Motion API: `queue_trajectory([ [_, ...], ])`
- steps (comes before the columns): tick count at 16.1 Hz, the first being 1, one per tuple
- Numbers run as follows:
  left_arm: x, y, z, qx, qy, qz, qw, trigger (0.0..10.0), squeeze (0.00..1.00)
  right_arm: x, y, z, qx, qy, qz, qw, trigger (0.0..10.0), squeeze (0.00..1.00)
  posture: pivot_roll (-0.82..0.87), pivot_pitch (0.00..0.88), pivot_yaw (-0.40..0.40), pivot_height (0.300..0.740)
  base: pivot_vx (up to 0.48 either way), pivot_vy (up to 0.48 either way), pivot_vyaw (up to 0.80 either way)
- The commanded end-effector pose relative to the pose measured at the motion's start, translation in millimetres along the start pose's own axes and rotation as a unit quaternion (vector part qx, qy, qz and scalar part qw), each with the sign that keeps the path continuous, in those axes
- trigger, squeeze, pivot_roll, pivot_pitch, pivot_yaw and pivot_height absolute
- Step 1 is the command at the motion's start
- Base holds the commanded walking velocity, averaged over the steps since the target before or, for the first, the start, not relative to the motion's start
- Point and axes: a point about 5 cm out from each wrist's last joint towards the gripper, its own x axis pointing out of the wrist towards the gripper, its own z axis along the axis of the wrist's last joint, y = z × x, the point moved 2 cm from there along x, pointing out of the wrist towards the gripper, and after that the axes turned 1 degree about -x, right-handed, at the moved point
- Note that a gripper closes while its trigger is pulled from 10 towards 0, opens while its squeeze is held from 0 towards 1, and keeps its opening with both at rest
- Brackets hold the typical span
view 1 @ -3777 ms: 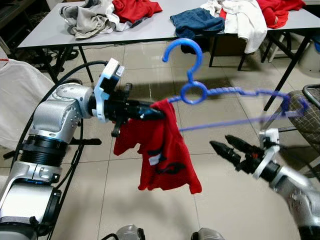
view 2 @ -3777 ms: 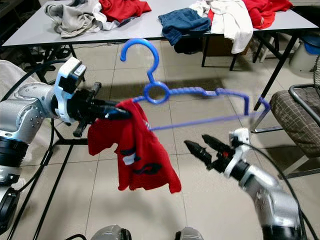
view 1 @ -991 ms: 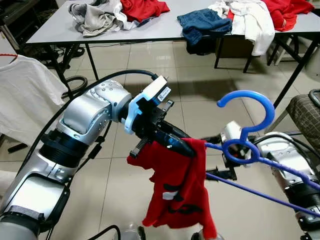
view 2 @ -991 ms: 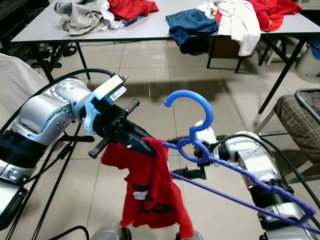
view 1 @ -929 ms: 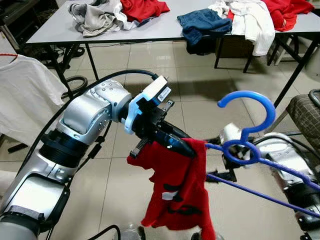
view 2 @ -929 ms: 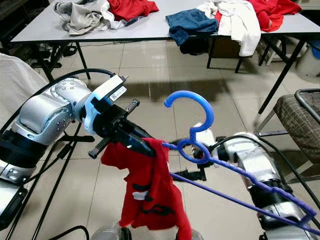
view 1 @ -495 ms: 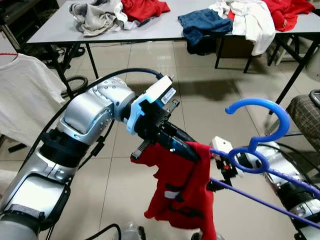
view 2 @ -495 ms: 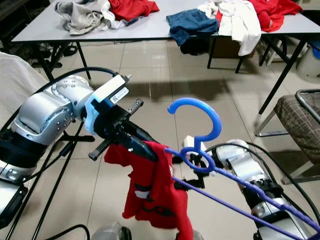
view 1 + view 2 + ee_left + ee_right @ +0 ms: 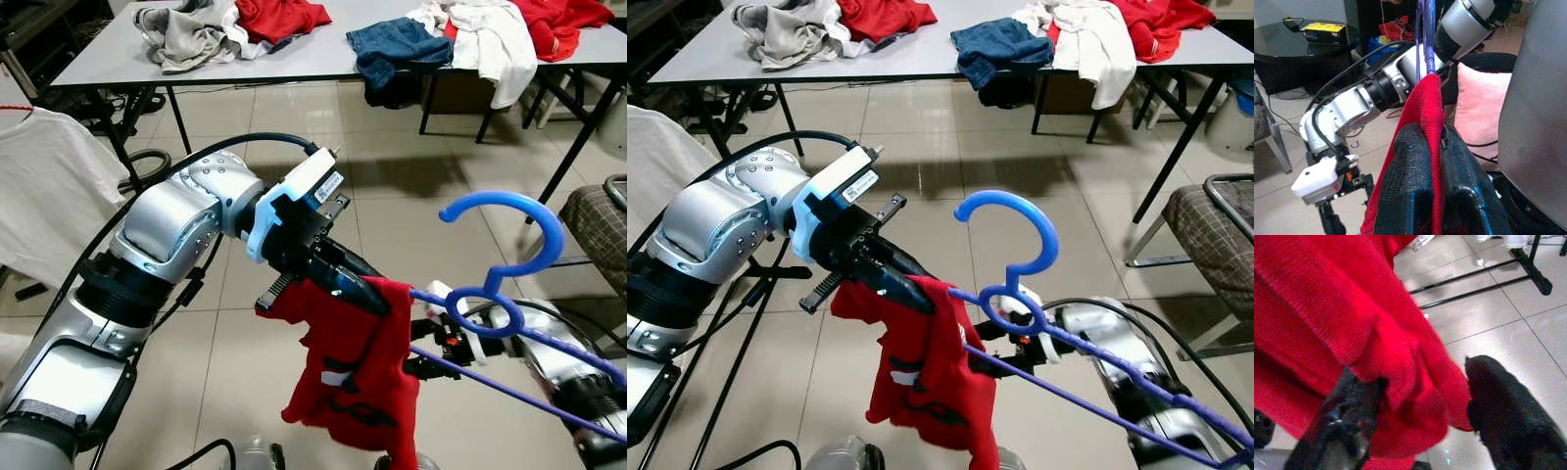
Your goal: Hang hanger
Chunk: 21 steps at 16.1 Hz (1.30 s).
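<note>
Nearest to us, our right gripper [image 9: 1415,416] reaches into the hanging folds of the red shirt [image 9: 358,377], its two fingers [image 9: 1508,416] spread apart with cloth bunched between them. Just above it, our left gripper [image 9: 367,294] has its fingers pressed together on the shirt's upper edge, right where the blue hanger [image 9: 500,294] runs into the fabric. The hanger is in the air in front of us, its hook [image 9: 1014,230] pointing up and its long bars slanting down past our right arm [image 9: 1127,367]. At our far left a white garment [image 9: 39,186] hangs. Farther off, across the tiled floor [image 9: 294,127], a grey table [image 9: 294,54] carries heaps of grey, red, blue and white clothes [image 9: 392,44].
</note>
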Motion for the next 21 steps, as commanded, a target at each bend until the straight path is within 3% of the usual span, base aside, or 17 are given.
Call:
queue_trajectory([
  [1,-8.1,0.3,4,0.010,0.002,0.017,1.000,0.0,0.00,-3.2,0.9,-2,0.004,-0.005,-0.013,1.000,0.0,0.00,-0.08,0.000,0.061,0.740,0.000,0.000,0.00],
  [3,-12.2,1.2,1,0.006,0.003,0.033,0.999,0.0,0.00,-6.1,-2.2,-8,0.030,-0.013,-0.053,0.998,0.0,0.00,-0.08,0.000,0.063,0.740,0.000,0.000,0.00],
  [5,-18.2,0.6,-4,-0.003,0.004,0.052,0.999,0.0,0.00,-12.7,-16.3,-13,0.086,-0.038,-0.136,0.986,0.0,0.00,-0.09,0.000,0.067,0.740,0.000,0.000,0.00],
  [9,-28.4,1.8,-9,-0.011,0.004,0.083,0.996,0.0,0.00,-26.3,-28.7,-21,0.120,-0.063,-0.240,0.961,0.0,0.00,-0.09,0.000,0.069,0.740,0.000,0.000,0.00],
  [13,-42.5,5.9,-27,-0.029,0.027,0.160,0.986,0.0,0.00,-51.3,-39.7,-9,0.164,-0.176,-0.339,0.910,0.0,0.00,-0.10,0.000,0.065,0.740,0.000,0.000,0.00],
  [15,-57.7,5.7,-42,-0.043,0.042,0.226,0.972,0.0,0.00,-71.2,-36.3,-4,0.182,-0.245,-0.382,0.872,0.0,0.00,-0.11,0.000,0.067,0.740,0.000,0.000,0.00],
  [16,-60.2,5.9,-45,-0.045,0.046,0.236,0.970,0.0,0.00,-73.2,-35.0,-4,0.182,-0.250,-0.385,0.869,0.0,0.00,-0.11,0.000,0.067,0.740,0.000,0.000,0.00],
  [17,-71.4,7.2,-56,-0.048,0.067,0.285,0.955,0.0,0.00,-81.0,-29.0,-3,0.188,-0.267,-0.394,0.859,0.0,0.00,-0.11,0.000,0.070,0.740,0.000,0.000,0.00],
  [19,-79.3,6.2,-66,-0.054,0.083,0.317,0.943,0.0,0.00,-86.8,-24.2,-1,0.188,-0.276,-0.398,0.854,0.0,0.00,-0.12,0.000,0.070,0.740,0.000,0.000,0.00],
  [20,-86.3,3.0,-75,-0.062,0.090,0.345,0.932,0.0,0.00,-98.3,-20.1,7,0.194,-0.306,-0.409,0.837,0.0,0.00,-0.13,0.000,0.069,0.740,0.000,0.000,0.00],
  [21,-87.9,1.4,-78,-0.063,0.091,0.350,0.930,0.0,0.00,-103.4,-19.9,10,0.198,-0.319,-0.414,0.829,0.0,0.00,-0.13,0.000,0.069,0.740,0.000,0.000,0.00],
])
